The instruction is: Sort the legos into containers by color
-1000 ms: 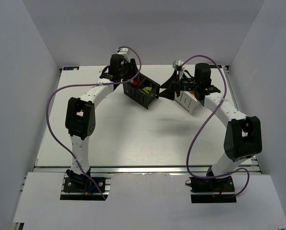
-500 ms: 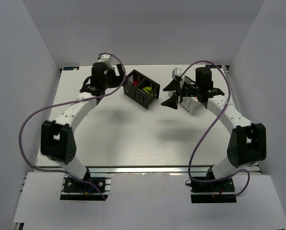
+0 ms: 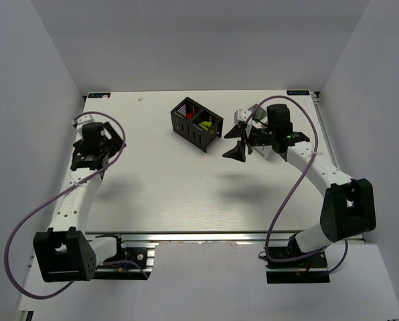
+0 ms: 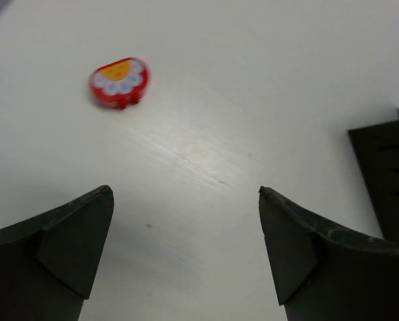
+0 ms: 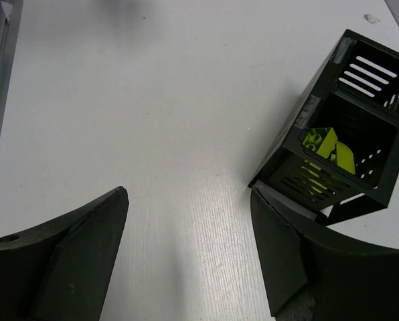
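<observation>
The black container (image 3: 197, 134) stands at the back centre. Red legos (image 3: 188, 111) lie in its left compartment and yellow-green legos (image 3: 206, 124) (image 5: 327, 144) in its right one. My right gripper (image 3: 234, 142) (image 5: 189, 190) hovers just right of the black container (image 5: 320, 87), open, with only bare table between its fingers. The white container (image 3: 272, 152) is mostly covered by my right wrist. My left gripper (image 4: 186, 190) is over the left side of the table, open and empty. The black container's edge (image 4: 387, 174) shows far to its right.
A small round red piece with a yellow and white face (image 4: 119, 81) lies on the table ahead of the left gripper, and shows as a speck near the back edge (image 3: 140, 99). White walls close in the table on three sides.
My left arm has swung from the black container to the left side of the table, and its jaws have opened wide. My right gripper has shifted slightly forward and stays open.
</observation>
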